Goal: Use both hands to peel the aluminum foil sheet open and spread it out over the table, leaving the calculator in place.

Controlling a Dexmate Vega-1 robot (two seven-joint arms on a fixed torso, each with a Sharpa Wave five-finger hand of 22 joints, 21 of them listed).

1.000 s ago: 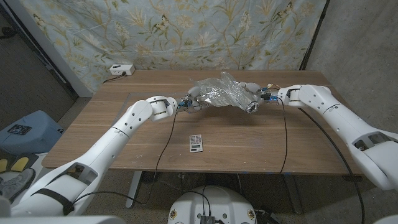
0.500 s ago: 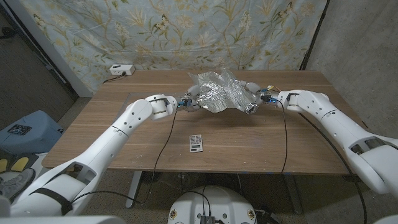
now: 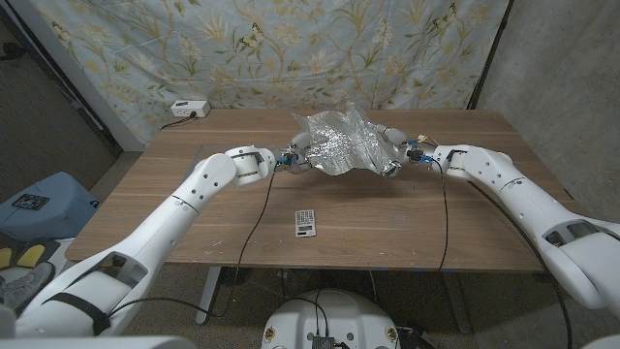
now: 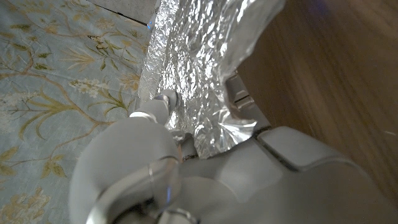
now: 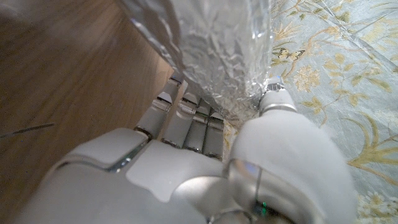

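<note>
Nearest the robot, the calculator (image 3: 305, 222) lies on the table (image 3: 174, 208), well apart from the work and untouched. Farther back, the 2 hands hold the foil (image 3: 344, 143) up between them over the table's far half. The left hand (image 3: 298, 155) has its fingers (image 4: 155, 107) clamped on the foil's left edge; the right hand (image 3: 392, 155) has its fingers (image 5: 186, 118) closed on the right edge, thumb over the crinkled sheet.

The foil is partly opened but crumpled, bunched upward in the middle and not lying on the wood. The step in hand looks like the pulling-apart. Next, the hands likely need to draw farther apart, evenly so the sheet does not tear, then lower it flat, keeping clear of the calculator.
</note>
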